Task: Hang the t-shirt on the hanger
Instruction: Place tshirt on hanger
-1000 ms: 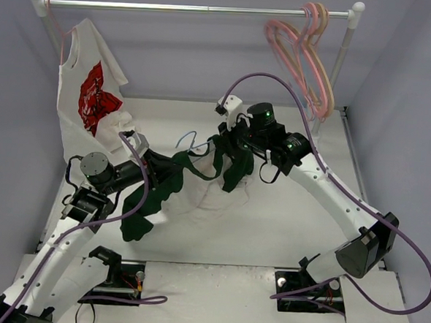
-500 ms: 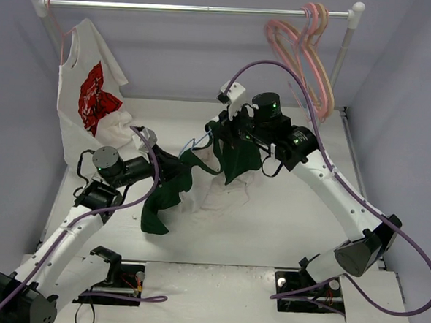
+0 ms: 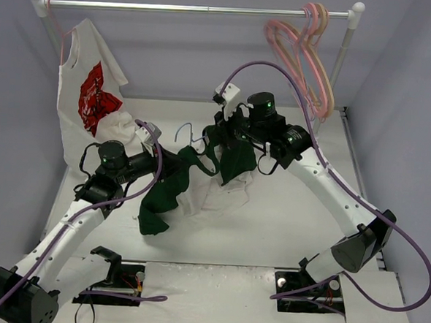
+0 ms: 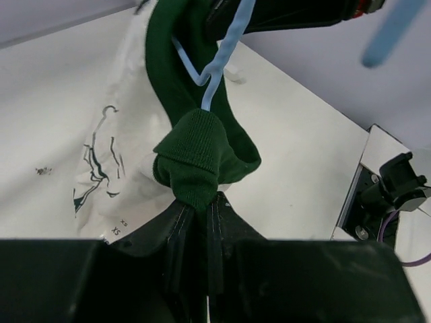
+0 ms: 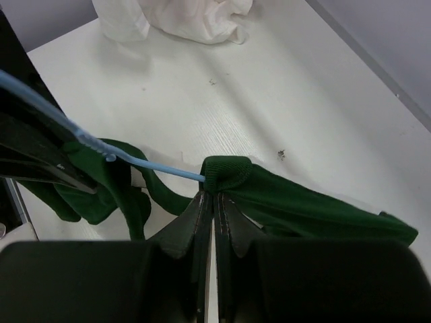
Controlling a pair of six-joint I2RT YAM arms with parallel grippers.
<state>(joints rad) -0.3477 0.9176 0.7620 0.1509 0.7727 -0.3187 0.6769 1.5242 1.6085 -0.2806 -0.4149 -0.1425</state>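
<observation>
Left gripper clenched on a fold of dark green knit of the t-shirt; jaws nearly together, cloth bulging out just past the tips; right gripper likewise pinched tight on a green ribbed edge of the same shirt, no gap visible between its jaws.

Top view: left gripper and right gripper sit near each other over the middle of the table; t-shirt is strung between them, lifted at both pinch points; white body sags to the table surface around the centre, slightly toward the far edge; one green sleeve hangs below the left gripper toward the near-left corner; another green section drapes under the right gripper.

Hanger: thin light-blue wire, off the table, caught up in the green fabric between the two grippers; hook end pokes up above the cloth; left wrist view shows hanger running down into the green fold; right wrist view shows hanger meeting the cloth right at the pinched edge; cannot tell how far the wire sits inside the shirt.

Dark chest print faces up on the white cloth.

Along the far edge: rail; white shirt with red graphic hung at its left end, hem reaching the table; pink hangers at its right end.
</observation>
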